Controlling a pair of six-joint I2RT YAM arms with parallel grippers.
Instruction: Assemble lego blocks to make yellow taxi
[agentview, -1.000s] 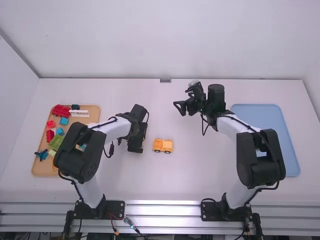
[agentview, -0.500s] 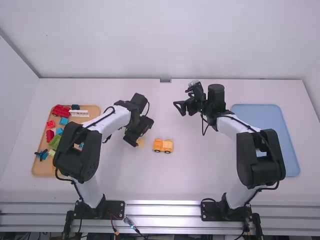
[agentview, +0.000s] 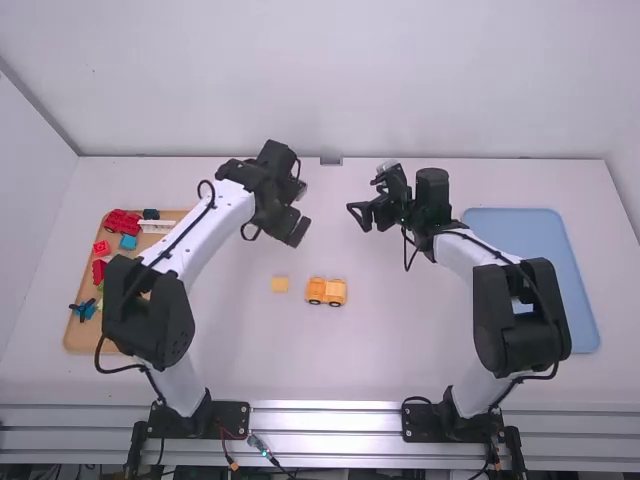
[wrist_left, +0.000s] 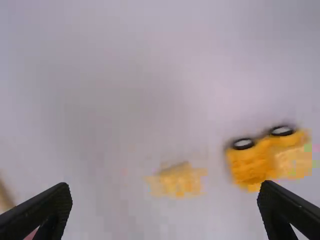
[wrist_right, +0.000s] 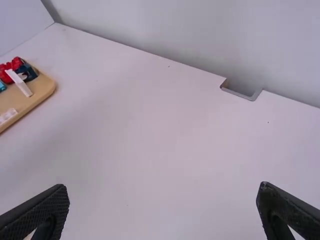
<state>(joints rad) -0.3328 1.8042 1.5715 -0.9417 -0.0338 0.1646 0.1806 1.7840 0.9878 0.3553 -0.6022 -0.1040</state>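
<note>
In the high view my left gripper (agentview: 296, 212) hangs above and beyond the yellow blocks, and my right gripper (agentview: 366, 215) is over the table's upper middle. A small yellow block (agentview: 280, 284) lies on the table just left of the yellow wheeled car piece (agentview: 326, 291), apart from it. The left wrist view has the left gripper (wrist_left: 165, 207) open, with the small yellow block (wrist_left: 179, 181) and the car piece (wrist_left: 267, 157), two black wheels on it, on the table below. In the right wrist view the right gripper (wrist_right: 162, 207) is open with nothing between its fingers.
A wooden tray (agentview: 78, 337) with red, blue, green and white blocks stands at the far left, partly behind the left arm. On the right, beside the right arm, lies a blue tray (agentview: 520, 222). A small bracket (agentview: 331, 160) is at the table's far edge.
My left gripper has moved up the picture, away from the small yellow block, which it had hidden and which now lies in plain sight. The right arm and the car piece have stayed still.
</note>
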